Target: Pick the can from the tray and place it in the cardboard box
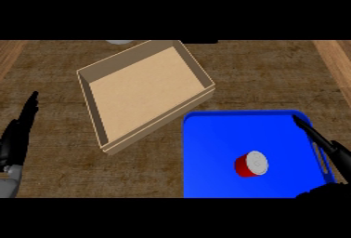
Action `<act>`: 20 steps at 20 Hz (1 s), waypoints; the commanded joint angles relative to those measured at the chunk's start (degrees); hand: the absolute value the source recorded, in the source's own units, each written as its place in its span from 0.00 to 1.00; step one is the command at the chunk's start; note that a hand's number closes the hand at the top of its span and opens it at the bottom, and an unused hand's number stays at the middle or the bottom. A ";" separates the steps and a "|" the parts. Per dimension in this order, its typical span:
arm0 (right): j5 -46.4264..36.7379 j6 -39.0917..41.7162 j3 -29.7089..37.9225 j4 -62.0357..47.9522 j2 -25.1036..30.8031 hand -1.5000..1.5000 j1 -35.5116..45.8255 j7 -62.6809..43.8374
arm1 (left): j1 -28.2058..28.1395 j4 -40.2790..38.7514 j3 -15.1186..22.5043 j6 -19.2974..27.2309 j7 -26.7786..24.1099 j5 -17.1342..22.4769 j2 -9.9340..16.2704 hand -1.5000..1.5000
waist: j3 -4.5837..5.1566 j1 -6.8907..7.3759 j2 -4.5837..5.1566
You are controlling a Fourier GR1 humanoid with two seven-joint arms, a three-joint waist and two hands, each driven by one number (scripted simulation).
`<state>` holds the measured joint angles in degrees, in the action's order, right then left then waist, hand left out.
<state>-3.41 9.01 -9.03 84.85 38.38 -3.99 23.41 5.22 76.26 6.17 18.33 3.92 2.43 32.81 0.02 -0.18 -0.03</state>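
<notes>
At the left edge of the frame, the left hand shows with its fingers straight and held together, pointing up, resting above the brown wooden counter and touching nothing. To its right, in the upper middle of the frame, lies the cardboard box, open on top and turned at an angle, its tan floor bare. Its lower right corner sits just beside the upper left corner of the blue tray, which fills the lower right of the frame. On the tray's floor, right of its middle, the red can stands upright with its pale top visible to the viewer. At the right edge, the right hand reaches over the tray's right rim, fingers straight and open, apart from the can and holding nothing.
</notes>
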 commanded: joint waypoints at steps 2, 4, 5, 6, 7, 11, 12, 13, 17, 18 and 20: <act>-7.86 3.56 -3.88 5.46 6.67 0.00 3.94 -9.84 | 0.51 -0.13 0.01 0.00 0.22 -0.86 -0.60 0.50 | 0.10 0.46 -0.06; -9.22 7.58 -5.62 3.95 7.77 0.00 7.68 -12.38 | 1.74 -2.78 0.22 0.80 -0.82 -1.73 -2.30 0.50 | 0.09 0.57 0.19; -8.99 10.11 -6.09 5.57 9.08 0.00 8.01 -14.24 | 1.40 0.25 -0.48 -1.38 1.44 -0.63 0.08 0.50 | 0.06 0.80 0.00; -8.93 11.84 -6.91 5.33 8.17 0.00 10.39 -16.93 | 2.05 -3.36 -1.75 -1.86 -1.42 -0.64 0.15 0.50 | 0.09 0.76 0.16; -9.48 13.65 -8.04 6.09 8.50 0.00 12.43 -20.88 | 1.04 -2.81 -1.47 -3.09 -1.74 0.19 0.03 0.50 | 0.12 1.19 0.16; -12.19 20.19 -12.48 6.28 7.47 0.00 17.13 -28.36 | 3.73 -3.16 -2.26 -3.32 0.31 -0.09 -0.05 0.50 | 0.07 0.89 0.15; -11.16 23.04 -12.08 2.63 5.97 0.00 21.31 -28.03 | 2.03 -3.98 -2.02 -2.62 -2.87 -0.88 -1.44 0.50 | 0.05 1.35 0.25; -12.28 23.04 -13.87 4.37 4.21 0.00 19.52 -30.30 | 1.25 -4.03 -2.25 -2.67 -3.83 -1.50 -1.23 0.50 | 0.04 0.93 0.13; -13.44 26.40 -14.12 2.07 -1.93 0.00 22.93 -35.86 | 0.69 -0.24 -3.37 -3.49 -0.15 -2.13 -1.40 0.50 | -0.01 0.79 0.07; -14.34 27.35 -12.29 3.05 -0.66 0.00 22.64 -35.52 | 2.35 -0.81 -4.09 -5.52 0.68 -2.08 -0.69 0.50 | -0.01 0.46 0.04; -17.42 27.17 -13.69 2.51 -3.41 0.00 22.00 -36.28 | 2.19 -4.19 -5.21 -3.76 -2.36 -3.86 -2.47 0.50 | -0.01 0.34 0.06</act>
<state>-17.56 34.01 -22.12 88.44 38.33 16.78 -10.32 6.40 74.25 2.36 14.59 2.82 0.42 31.43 0.03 0.45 0.02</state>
